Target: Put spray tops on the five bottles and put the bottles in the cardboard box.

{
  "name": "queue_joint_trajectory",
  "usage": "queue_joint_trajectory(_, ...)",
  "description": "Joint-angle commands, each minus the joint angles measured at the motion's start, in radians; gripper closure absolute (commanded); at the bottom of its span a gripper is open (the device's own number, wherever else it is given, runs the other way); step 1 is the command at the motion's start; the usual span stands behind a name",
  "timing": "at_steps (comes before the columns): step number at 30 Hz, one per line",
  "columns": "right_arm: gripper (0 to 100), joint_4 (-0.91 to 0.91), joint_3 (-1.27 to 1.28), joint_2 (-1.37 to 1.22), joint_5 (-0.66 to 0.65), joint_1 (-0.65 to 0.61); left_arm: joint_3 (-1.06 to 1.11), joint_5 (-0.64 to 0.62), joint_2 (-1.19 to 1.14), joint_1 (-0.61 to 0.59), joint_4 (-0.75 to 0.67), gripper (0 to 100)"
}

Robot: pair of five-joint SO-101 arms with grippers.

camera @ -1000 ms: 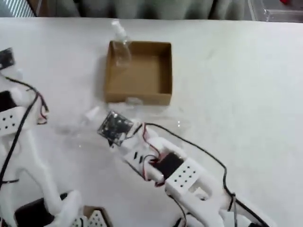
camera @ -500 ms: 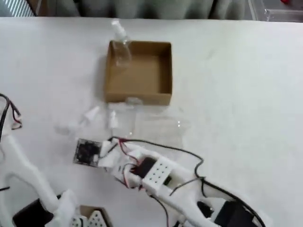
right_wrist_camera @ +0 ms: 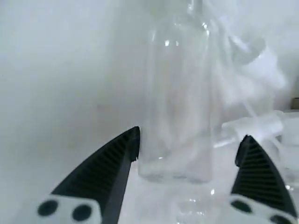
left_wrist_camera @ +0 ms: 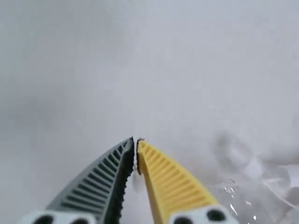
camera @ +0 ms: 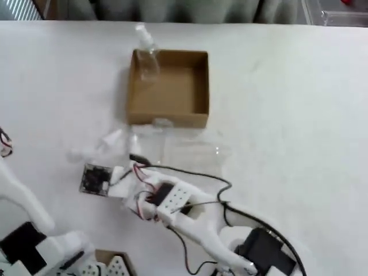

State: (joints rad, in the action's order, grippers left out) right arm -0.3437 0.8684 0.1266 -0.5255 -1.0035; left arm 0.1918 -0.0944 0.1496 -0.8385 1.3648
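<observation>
A clear bottle (right_wrist_camera: 180,93) sits right in front of the right tool (right_wrist_camera: 190,135). Its base is in the gap between the two black fingers (right_wrist_camera: 107,163), and its neck points away. The right tool is spread wide and holds nothing. Just past the bottle, off to one side, are white tops (right_wrist_camera: 254,70) (I count two for sure). Far beyond the tool is the box (camera: 167,118), with one topped bottle (camera: 146,57) at its far corner. The left tool (left_wrist_camera: 136,141) is pressed together with nothing in it, over the bare desk (left_wrist_camera: 93,56).

What could go wrong? The bottle looks smooth and round. If the tool shuts on just the base end, the bottle may pop out and roll off. The fingers may also bump the tops and knock them away. A hard squeeze could dent the thin bottle.
</observation>
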Motion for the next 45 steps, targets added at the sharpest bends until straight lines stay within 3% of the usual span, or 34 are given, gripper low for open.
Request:
queue_joint_trajectory(1, 69.0, 0.005, -0.094, -0.053, -0.006, -0.012, -0.097, 0.005, -0.024, -0.036, -0.018, 97)
queue_joint_trajectory(4, 70.5, 0.005, -0.163, -0.170, -0.006, -0.010, -0.110, 0.005, -0.045, -0.042, -0.015, 97)
queue_joint_trajectory(13, 91.2, 0.005, -0.249, -0.245, 0.026, -0.007, -0.103, 0.005, -0.045, -0.042, -0.011, 97)
queue_joint_trajectory(17, 93.0, 0.005, -0.249, -0.197, 0.262, 0.002, -0.101, 0.003, -0.051, -0.041, 0.000, 97)
queue_joint_trajectory(22, 93.0, 0.002, -0.258, -0.147, 0.674, 0.030, -0.101, -0.049, -0.047, -0.025, 0.057, 97)
queue_joint_trajectory(24, 93.1, -0.002, -0.276, -0.148, 0.744, 0.035, -0.101, -0.092, -0.047, -0.015, 0.075, 97)
queue_joint_trajectory(33, 91.4, 0.004, -0.400, -0.328, 0.753, 0.074, -0.089, -0.140, -0.045, 0.140, 0.114, 98)
queue_joint_trajectory(40, 68.6, -0.025, -0.419, -0.344, 0.747, 0.070, 0.026, -0.195, -0.044, 0.254, 0.031, 98)
queue_joint_trajectory(45, 67.0, -0.090, -0.427, -0.291, 0.746, 0.076, 0.114, -0.195, -0.044, 0.311, -0.051, 98)
